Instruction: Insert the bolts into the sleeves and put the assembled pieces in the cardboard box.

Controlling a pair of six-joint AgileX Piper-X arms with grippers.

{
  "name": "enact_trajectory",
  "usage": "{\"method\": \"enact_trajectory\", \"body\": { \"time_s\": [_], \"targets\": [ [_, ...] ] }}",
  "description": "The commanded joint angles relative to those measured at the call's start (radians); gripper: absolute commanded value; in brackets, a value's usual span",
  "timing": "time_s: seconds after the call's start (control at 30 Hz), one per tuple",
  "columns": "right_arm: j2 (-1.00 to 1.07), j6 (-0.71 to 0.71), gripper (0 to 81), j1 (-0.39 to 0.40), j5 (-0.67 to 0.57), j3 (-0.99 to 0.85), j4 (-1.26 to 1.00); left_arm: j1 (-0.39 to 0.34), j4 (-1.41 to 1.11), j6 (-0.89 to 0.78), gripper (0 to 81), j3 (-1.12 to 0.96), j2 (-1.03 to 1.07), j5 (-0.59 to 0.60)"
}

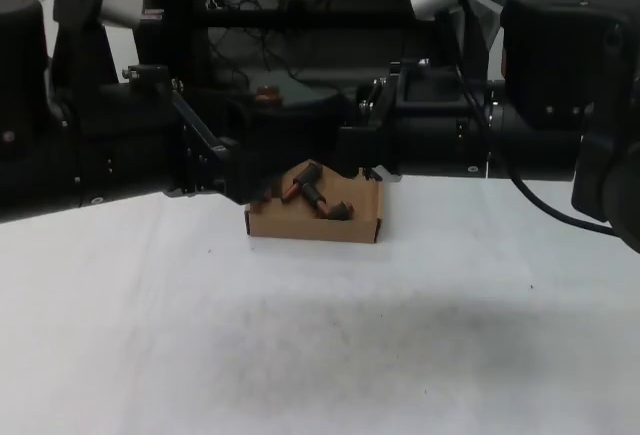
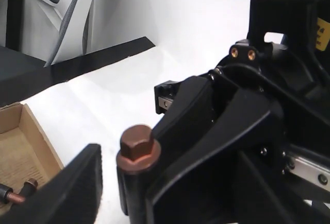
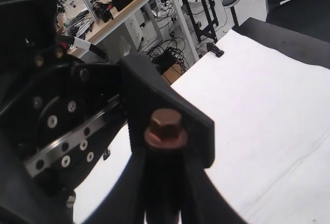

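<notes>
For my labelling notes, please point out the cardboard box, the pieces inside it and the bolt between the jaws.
cardboard box (image 1: 300, 225): high view, front wall.
pieces (image 1: 318, 196): high view, the dark middle one.
bolt (image 2: 136, 142): left wrist view, copper head.

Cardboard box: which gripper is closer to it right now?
Left, narrowly. The left gripper is at the back left corner of the cardboard box; the right gripper hangs just behind its back wall, both meeting at a bolt.
</notes>
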Motion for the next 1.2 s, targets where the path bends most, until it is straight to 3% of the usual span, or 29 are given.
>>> {"method": "enact_trajectory", "body": {
  "time_s": [0.0,0.3,0.47,0.63,0.93,1.17],
  "targets": [
    [-0.016,0.004,0.6,0.006,-0.001,-0.026,-0.045,0.007,0.07,0.019,70.0,0.008,-0.004,-0.024],
    [-0.016,-0.09,0.6,-0.009,0.123,-0.026,0.101,0.006,0.275,0.076,67.9,0.008,-0.178,-0.031],
    [-0.016,-0.108,0.6,-0.048,0.158,-0.026,0.125,0.006,0.401,0.076,40.6,0.008,-0.317,-0.081],
    [0.011,-0.141,0.6,-0.076,0.177,-0.026,0.147,0.006,0.428,0.072,1.7,0.008,-0.454,-0.077],
    [0.166,-0.143,0.6,-0.096,0.275,-0.066,0.184,0.006,0.615,0.066,1.7,0.008,-0.681,-0.079],
    [0.4,-0.143,0.6,-0.134,0.333,-0.323,0.392,0.006,0.717,0.066,1.7,0.008,-0.789,-0.123]
  ]
}}
